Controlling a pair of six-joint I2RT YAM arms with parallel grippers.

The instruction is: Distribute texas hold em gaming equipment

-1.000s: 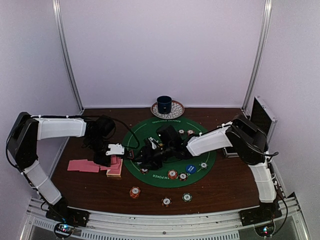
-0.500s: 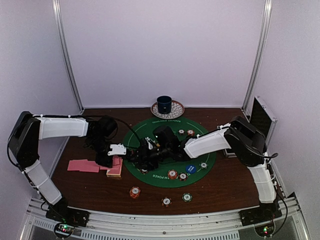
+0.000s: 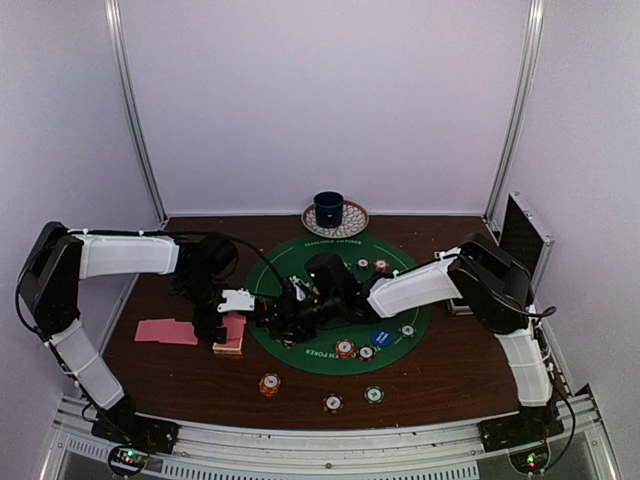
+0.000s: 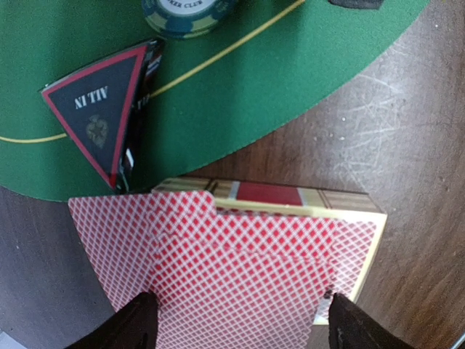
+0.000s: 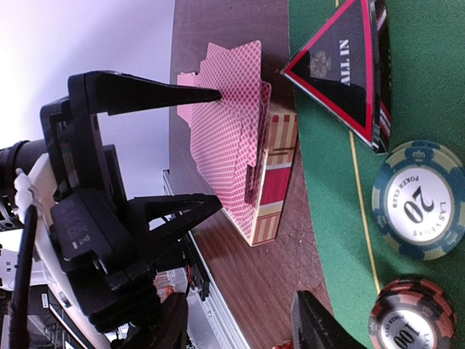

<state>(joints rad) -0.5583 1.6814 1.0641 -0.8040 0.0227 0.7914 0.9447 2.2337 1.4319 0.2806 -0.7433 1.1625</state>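
Observation:
Pink-backed playing cards [image 4: 240, 262] lie fanned on a red-and-gold card box [image 4: 269, 195] on the wood, just off the green mat [image 4: 240, 102]. My left gripper [image 4: 240, 320] hangs over them, open, one finger on each side of the fan. More pink cards [image 3: 165, 330] lie to the left. A black-red triangle marker [image 4: 102, 109] leans on the mat's edge. My right gripper [image 5: 240, 320] is open and holds nothing, low over the wood beside the box [image 5: 272, 182]. Poker chips [image 5: 418, 200] lie on the mat, with others [image 3: 270, 384] near the front edge.
A dark blue cup [image 3: 328, 208] on a patterned saucer stands at the back. A blue disc [image 3: 381, 338] and more chips [image 3: 345, 348] lie on the mat. An open case [image 3: 525, 235] stands at the right edge. Both arms meet near the box [image 3: 230, 338].
My left gripper was shut and now stands open over the cards on the box. The right gripper has moved left towards the box.

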